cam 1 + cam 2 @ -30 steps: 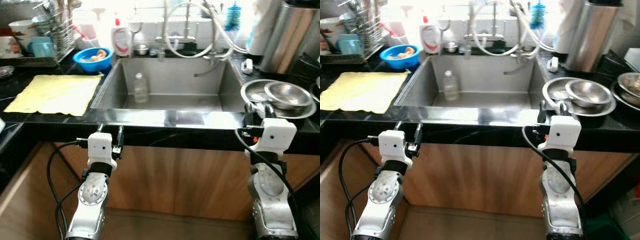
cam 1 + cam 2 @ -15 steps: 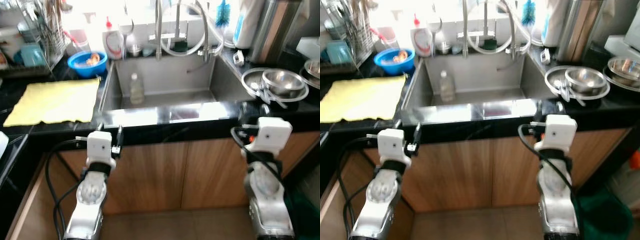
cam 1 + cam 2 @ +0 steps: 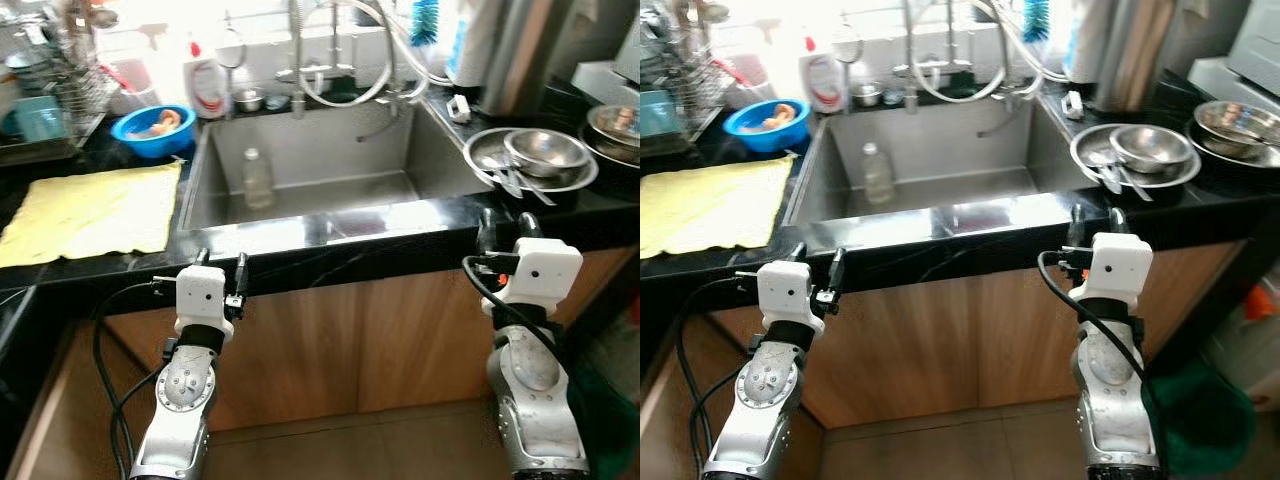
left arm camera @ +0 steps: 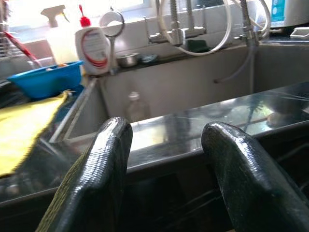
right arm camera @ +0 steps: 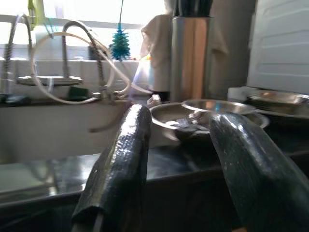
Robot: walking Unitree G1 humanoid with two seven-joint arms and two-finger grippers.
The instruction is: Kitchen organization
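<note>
Since both arms are raised just short of the tabletop point(image 3: 90, 262) edge, a reach forward could knock a claw against it. Left claw point(image 3: 220, 268) and right claw point(image 3: 502, 228) point toward the sink point(image 3: 320, 200), fingers spread wide, holding nothing. A bottle point(image 3: 256, 178) stands in the sink; steel bowls point(image 3: 530, 158) sit right of it.

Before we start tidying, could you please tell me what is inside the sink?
A clear bottle stands upright in the sink. The near wall hides the basin's front floor.
</note>
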